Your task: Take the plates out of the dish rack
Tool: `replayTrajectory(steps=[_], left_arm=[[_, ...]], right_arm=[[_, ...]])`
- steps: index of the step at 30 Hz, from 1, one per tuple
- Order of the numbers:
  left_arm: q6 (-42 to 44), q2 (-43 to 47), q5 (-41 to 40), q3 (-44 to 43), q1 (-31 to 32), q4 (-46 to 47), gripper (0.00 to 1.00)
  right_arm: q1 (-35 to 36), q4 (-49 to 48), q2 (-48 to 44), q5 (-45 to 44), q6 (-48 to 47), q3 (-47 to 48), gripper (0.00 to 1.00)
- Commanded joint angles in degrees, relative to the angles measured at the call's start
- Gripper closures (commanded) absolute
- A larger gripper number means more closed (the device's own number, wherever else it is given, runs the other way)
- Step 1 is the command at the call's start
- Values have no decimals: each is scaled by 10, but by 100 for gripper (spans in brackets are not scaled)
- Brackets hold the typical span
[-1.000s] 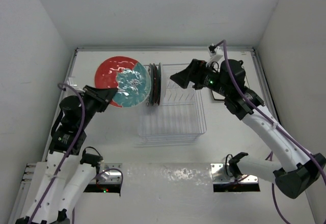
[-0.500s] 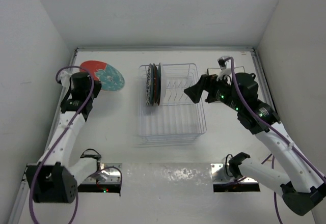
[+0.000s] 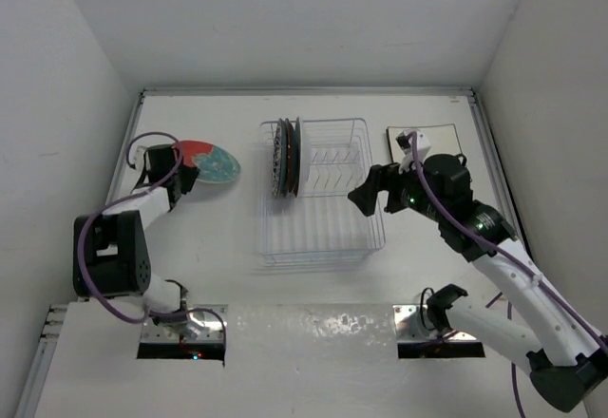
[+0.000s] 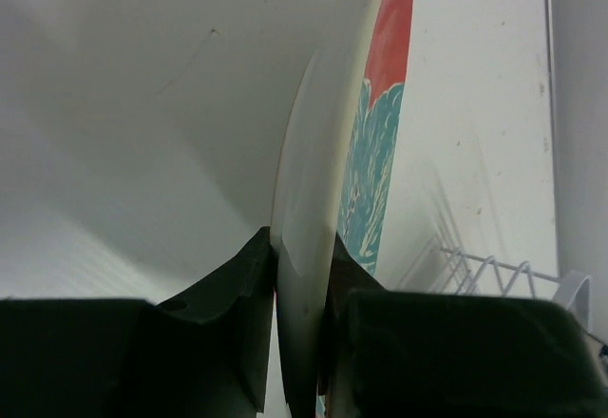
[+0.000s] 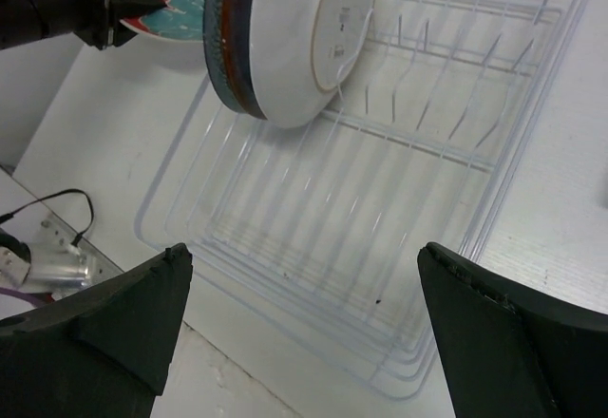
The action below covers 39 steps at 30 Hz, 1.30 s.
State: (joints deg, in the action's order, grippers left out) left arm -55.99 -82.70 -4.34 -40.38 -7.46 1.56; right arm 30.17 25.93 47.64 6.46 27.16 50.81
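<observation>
**Top external view:** mounted high behind the arm bases [image 3: 442, 332], facing down and forward. It gives wide coverage of the whole surface [image 3: 228, 247], with the dish rack [image 3: 323, 218] near centre.

**Left wrist view:** set directly behind the left claw [image 4: 299, 256], sighting along its fingers [image 4: 228, 332]. Very close range, edge-on to the red-and-teal plate [image 4: 385, 104], with a rack corner at lower right.

**Right wrist view:** set above the right claw [image 5: 304, 249], angled down into the rack at moderate range.

**Overlap:** the rack and the red-and-teal plate appear in all three views. The right wrist view also takes in the left claw at upper left.

Free dish rack [image 3: 332, 230] slots beside plates [image 3: 286, 158]
</observation>
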Motion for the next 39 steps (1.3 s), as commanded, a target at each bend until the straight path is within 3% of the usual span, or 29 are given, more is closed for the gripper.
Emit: replayTrajectory(steps=[1, 4, 7, 11, 16, 18, 26, 30, 31, 34, 39], left_arm=[[-17, -15, 33, -22, -1, 154, 86], [-18, -62, 31, -35, -2, 126, 69], [-15, -126, 26, -54, -2, 99, 43], [-8, -175, 9, -93, -1, 31, 28], [14, -218, -19, -192, -1, -156, 0], [16, -215, -43, -221, -1, -226, 0], [22, -118, -102, -217, 0, -347, 0], [41, 2, -118, -191, 0, -358, 0], [52, 34, -119, -189, 0, -358, 0], [119, 160, -84, -182, 2, -350, 0], [288, 367, 32, -149, 3, -312, 0]], right_arm=[[1, -11, 17, -4, -9, -4, 1], [1, 4, 53, -41, 7, -1, 1], [1, 28, 99, -58, 26, 12, 1], [3, 14, 126, -60, 42, 6, 1], [32, 34, 156, -124, 48, 39, 1], [47, 49, 186, -163, 47, 62, 1], [102, 49, 258, -244, 67, 146, 1], [132, 52, 310, -284, 69, 238, 1], [151, 69, 341, -328, 62, 262, 1], [168, 114, 415, -390, 45, 367, 7], [173, 158, 510, -441, 12, 503, 37]])
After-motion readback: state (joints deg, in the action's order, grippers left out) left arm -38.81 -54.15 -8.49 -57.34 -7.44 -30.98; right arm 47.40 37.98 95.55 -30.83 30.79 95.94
